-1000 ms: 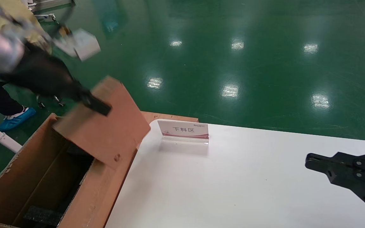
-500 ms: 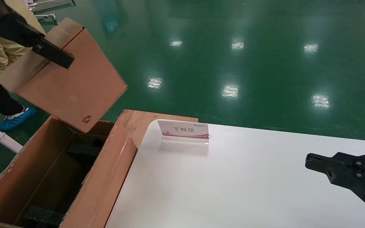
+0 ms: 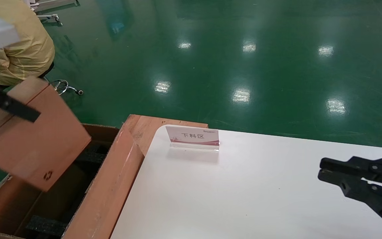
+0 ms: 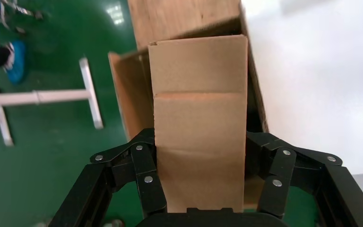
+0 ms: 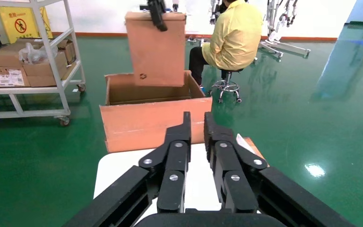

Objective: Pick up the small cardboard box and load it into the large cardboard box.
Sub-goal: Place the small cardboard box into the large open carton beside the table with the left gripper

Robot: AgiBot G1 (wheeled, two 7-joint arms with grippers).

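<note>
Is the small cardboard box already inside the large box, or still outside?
Still outside. The left gripper holds the small cardboard box in the air above the open large cardboard box.

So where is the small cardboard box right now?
In the head view, the small cardboard box hangs at far left in the left gripper, tilted above the open large cardboard box beside the white table.

The large cardboard box [image 3: 104,186] stands on the floor against the left edge of the table [image 3: 244,199]. The small cardboard box [image 3: 28,142] hangs tilted above its open top, held by the left gripper [image 4: 203,175]. A sign [image 3: 192,137] stands at the table's far-left corner. The right gripper [image 3: 323,169] hovers over the table's near right. A seated person [image 3: 18,49] is at the far left.
</note>
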